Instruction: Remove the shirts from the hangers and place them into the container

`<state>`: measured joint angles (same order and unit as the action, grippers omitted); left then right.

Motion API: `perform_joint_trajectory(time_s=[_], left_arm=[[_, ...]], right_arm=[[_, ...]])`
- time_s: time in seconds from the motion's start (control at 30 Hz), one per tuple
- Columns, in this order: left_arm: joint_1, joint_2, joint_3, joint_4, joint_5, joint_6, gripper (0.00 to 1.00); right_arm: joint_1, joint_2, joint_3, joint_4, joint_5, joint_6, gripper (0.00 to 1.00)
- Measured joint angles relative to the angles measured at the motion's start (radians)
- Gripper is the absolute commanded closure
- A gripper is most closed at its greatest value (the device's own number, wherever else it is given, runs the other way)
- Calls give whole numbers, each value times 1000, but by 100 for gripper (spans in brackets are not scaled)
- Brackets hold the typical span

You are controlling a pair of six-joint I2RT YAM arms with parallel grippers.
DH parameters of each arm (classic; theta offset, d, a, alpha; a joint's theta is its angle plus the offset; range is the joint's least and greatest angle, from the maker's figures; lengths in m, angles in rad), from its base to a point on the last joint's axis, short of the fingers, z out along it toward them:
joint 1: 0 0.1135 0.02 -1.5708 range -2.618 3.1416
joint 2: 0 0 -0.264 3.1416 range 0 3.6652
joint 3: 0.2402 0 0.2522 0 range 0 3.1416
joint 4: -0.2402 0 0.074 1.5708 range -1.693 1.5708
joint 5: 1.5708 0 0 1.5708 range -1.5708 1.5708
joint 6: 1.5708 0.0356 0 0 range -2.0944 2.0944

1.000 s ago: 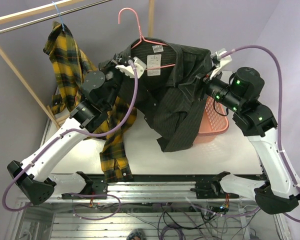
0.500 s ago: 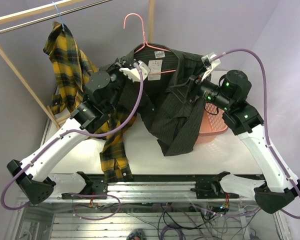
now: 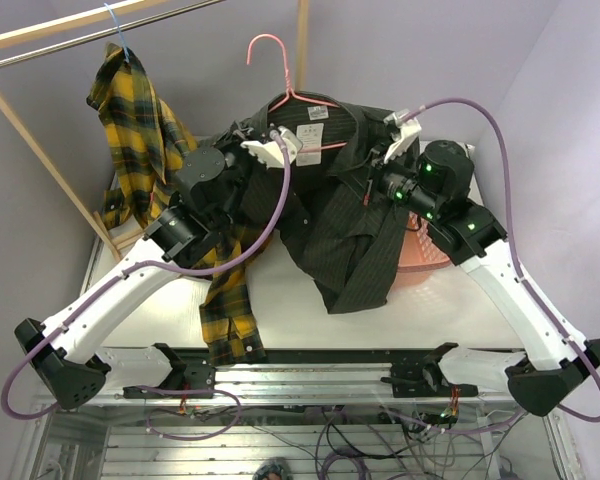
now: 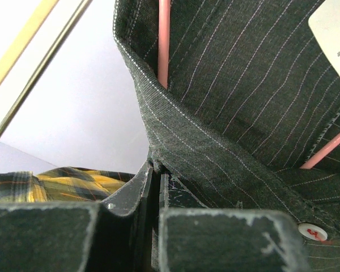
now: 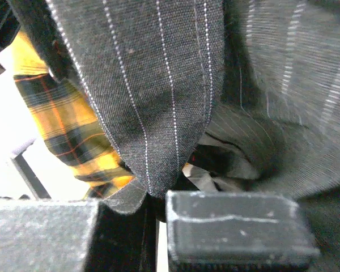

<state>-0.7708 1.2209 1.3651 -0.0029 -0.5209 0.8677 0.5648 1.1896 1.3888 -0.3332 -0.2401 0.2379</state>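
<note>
Right arm has swung in toward the left arm and its jaws, apart a second ago, are now clamped on a fold of the dark shirt; the hanger hook has shifted slightly. Left jaws are together on the shirt's collar edge, with the pink hanger wire running just above them inside the collar. The shirt hangs between the two sets of jaws, its tail drooping below them toward the tabletop. The hook is on nothing, so my read is the hanger rides only on the cloth.

Handling guess: light, limp woven cloth with decent friction. Doubled seams such as collar, placket and shoulder should hold better than a single layer. The wire hanger looks light and springy and likely swings or drops once a shoulder slips off. Can't tell if the front is buttoned.

Basket sits below and outboard of the right jaws, its rim partly covered by the shirt and the right arm, so the entry looks tight until the cloth lifts clear. The wall is close behind the hook. Rail and plaid shirt are well left of the left jaws, and plaid cloth trails under the left arm, a snag risk. Best open room is below and in front of both jaws, over bare tabletop.
</note>
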Motion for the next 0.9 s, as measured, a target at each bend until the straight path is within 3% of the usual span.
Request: perform_joint_trajectory(time_s=[0.23,0.63,0.9], left_arm=[[-1,-13,-98,13,-27,-8,93],[-19,-51,-221,53,-69,36,93],[-37,-140,-303,106,-39,92,93]], right_arm=[[0,-82,22,-127,182,-8,100],[7,-103,243,-407,589,-99,100],[20,-23,402,-493,688,-160,100]])
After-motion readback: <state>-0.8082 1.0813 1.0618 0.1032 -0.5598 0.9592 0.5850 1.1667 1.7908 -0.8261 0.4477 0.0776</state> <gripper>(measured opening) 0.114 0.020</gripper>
